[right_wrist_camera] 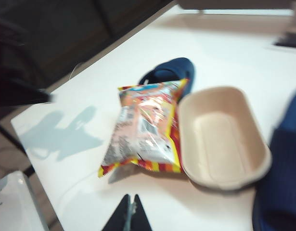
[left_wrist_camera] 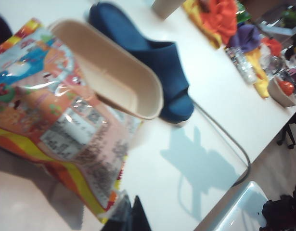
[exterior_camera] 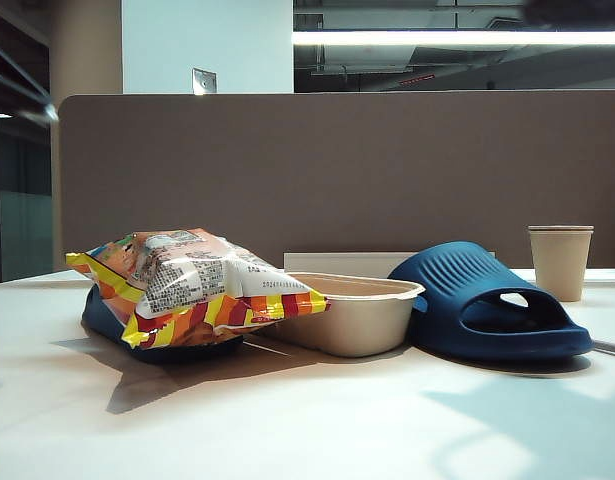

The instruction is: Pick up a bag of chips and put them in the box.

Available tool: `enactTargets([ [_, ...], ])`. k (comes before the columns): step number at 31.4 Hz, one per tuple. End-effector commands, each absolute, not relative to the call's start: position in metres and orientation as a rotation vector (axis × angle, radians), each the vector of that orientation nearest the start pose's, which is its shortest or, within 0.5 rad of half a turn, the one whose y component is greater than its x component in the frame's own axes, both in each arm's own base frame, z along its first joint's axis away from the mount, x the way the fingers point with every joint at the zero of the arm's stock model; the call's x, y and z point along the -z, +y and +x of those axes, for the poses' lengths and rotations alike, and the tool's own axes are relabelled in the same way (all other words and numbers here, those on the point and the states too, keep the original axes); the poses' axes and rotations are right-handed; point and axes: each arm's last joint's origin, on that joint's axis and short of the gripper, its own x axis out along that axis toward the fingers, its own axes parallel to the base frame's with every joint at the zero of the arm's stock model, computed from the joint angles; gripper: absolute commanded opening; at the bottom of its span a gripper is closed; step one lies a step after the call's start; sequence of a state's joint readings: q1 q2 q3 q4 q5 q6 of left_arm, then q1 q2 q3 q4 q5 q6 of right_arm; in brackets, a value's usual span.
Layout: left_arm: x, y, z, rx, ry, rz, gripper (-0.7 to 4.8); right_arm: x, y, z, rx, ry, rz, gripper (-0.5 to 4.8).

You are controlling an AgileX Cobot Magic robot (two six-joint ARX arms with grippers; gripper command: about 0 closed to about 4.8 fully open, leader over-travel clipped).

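- On the left part of the white counter (exterior_camera: 307,420), the bag of chips (exterior_camera: 192,285) is seen propped on a dark blue slipper (exterior_camera: 107,320), tilted, with one corner lapping over the rim of the box (exterior_camera: 352,315).
- The box is found just beside the bag, empty and upright, so the task is judged not yet begun.
- Just beyond the box, on its far side from the bag, a second blue slipper (exterior_camera: 487,305) is seen touching or nearly touching its wall; a paper cup (exterior_camera: 560,260) stands further off.
- The left claw (left_wrist_camera: 133,216) is shown above the near end of the bag with its tips pressed together, gripping nothing.
- The right claw (right_wrist_camera: 128,214) is shown over the counter short of the bag, likewise closed on nothing.
- Both claws just edge into the exterior view.
- A grasp could fail if the tips are not parted first: the puffy, crinkled film would probably be pushed aside.
- The box could be tipped or dragged, since the bag's corner overhangs its rim and the box looks light.
- The bag could slide off the slipper under a downward push, because it rests on a sloped support.
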State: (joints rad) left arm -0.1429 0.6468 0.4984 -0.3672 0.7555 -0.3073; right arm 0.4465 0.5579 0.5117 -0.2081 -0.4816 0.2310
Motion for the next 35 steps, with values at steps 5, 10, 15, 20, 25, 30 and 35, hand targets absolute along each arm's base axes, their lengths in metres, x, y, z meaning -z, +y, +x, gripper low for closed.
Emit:
enactTargets([
  [5,-0.239,-0.044,0.168,0.767,0.758,-0.409,0.01,-0.282,0.109,0.142,-0.93,0.439,0.018,-0.05],
  [10,-0.231,-0.047,0.191,0.751,0.827,-0.37,1.05,-0.276,0.137,0.155,-0.968,0.488,-0.064,-0.05],
  [15,-0.22,-0.048,0.212,0.662,0.884,-0.339,1.31,-0.267,0.156,0.16,-1.013,0.497,-0.114,-0.05],
  [20,-0.211,-0.048,0.222,0.609,0.914,-0.322,3.32,-0.265,0.159,0.161,-1.014,0.48,-0.136,-0.05],
  [25,-0.212,-0.048,0.227,0.614,0.88,-0.327,3.37,-0.265,0.159,0.161,-1.039,0.444,-0.212,-0.05],
  [30,-0.212,-0.047,0.229,0.613,0.865,-0.333,3.44,-0.266,0.159,0.161,-1.047,0.42,-0.245,-0.05],
  [35,-0.204,-0.034,0.239,0.65,0.885,-0.48,3.77,-0.266,0.159,0.161,-1.05,0.413,-0.254,-0.05],
])
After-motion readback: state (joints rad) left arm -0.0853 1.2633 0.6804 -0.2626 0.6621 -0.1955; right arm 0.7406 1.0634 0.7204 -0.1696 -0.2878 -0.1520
